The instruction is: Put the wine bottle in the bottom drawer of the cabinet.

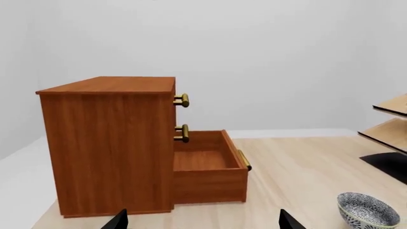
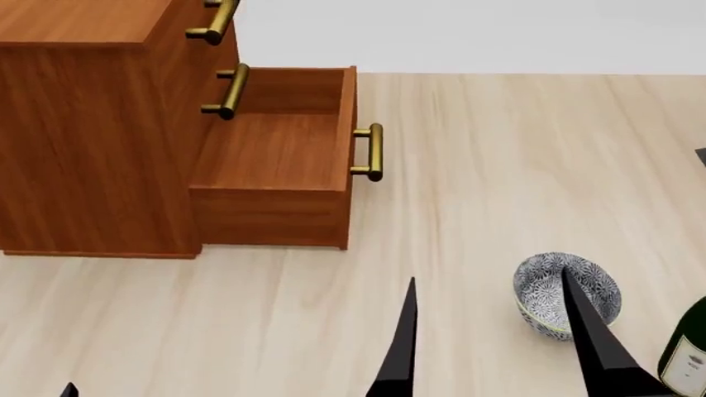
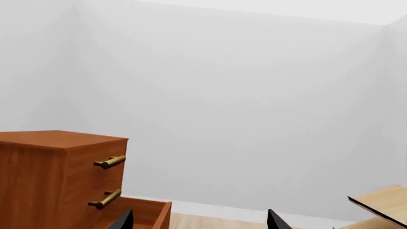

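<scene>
Your right gripper (image 2: pixel 491 339) fingers stand apart, holding nothing; the left gripper (image 1: pixel 202 220) is spread too. Just right, the wine bottle (image 2: pixel 690 356) stands beside the bowl (image 2: pixel 546 291). Beyond, the cabinet (image 2: pixel 94 124) has its bottom drawer (image 2: pixel 276 153) pulled open.

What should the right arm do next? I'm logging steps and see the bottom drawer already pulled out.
Probably swing the right gripper toward the wine bottle at the head view's lower right edge and close on it. The bottom drawer stands open and bare inside, while the bottle is outside it, beside the bowl, with neither gripper holding anything.
</scene>
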Controlling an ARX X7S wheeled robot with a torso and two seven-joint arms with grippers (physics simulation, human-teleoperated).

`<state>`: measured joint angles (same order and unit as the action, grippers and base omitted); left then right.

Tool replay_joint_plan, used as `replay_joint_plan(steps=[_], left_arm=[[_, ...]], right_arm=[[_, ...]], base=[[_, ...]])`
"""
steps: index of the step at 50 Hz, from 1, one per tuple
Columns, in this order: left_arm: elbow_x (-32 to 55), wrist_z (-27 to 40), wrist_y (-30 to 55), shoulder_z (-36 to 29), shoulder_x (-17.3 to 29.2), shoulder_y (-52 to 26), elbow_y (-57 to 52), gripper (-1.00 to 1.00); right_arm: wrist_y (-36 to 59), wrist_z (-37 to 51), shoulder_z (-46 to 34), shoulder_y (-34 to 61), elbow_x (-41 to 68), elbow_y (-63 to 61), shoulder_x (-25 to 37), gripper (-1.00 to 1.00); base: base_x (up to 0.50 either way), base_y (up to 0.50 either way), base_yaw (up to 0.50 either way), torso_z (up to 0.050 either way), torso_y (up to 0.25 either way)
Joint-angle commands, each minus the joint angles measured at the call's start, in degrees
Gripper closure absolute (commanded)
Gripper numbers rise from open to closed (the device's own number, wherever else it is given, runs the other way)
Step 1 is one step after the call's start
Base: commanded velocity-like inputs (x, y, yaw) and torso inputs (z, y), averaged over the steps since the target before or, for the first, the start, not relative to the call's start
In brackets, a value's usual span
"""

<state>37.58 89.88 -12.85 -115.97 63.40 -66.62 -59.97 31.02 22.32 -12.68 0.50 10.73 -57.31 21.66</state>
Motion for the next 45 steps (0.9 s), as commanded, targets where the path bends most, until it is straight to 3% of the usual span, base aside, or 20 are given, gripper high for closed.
replay_joint_plan(steps=[1,10,45], left_arm=[[-0.49,0.06,-0.42,-0.62,-0.1,-0.56,-0.01,-1.0],[-0.46,0.05,-0.34,-0.37,-0.29,-0.22,-0.01,-1.0],[-0.44,-0.22,-0.47,2.03,-0.42,2.5,0.06,-1.0]], right_arm=[[-0.56,0.57,-0.03,0.02,0.59,0.09,0.56,-1.0],[-1.11,1.1,-0.11,0.0,0.87,0.23,0.95,-1.0],[-2.52,2.33,-1.83,0.05,1.3,1.33,2.15,-1.0]], base=[[0.0,0.0,0.0,0.0,0.0],[0.12,0.0,0.0,0.0,0.0],[0.33,0.0,0.0,0.0,0.0]])
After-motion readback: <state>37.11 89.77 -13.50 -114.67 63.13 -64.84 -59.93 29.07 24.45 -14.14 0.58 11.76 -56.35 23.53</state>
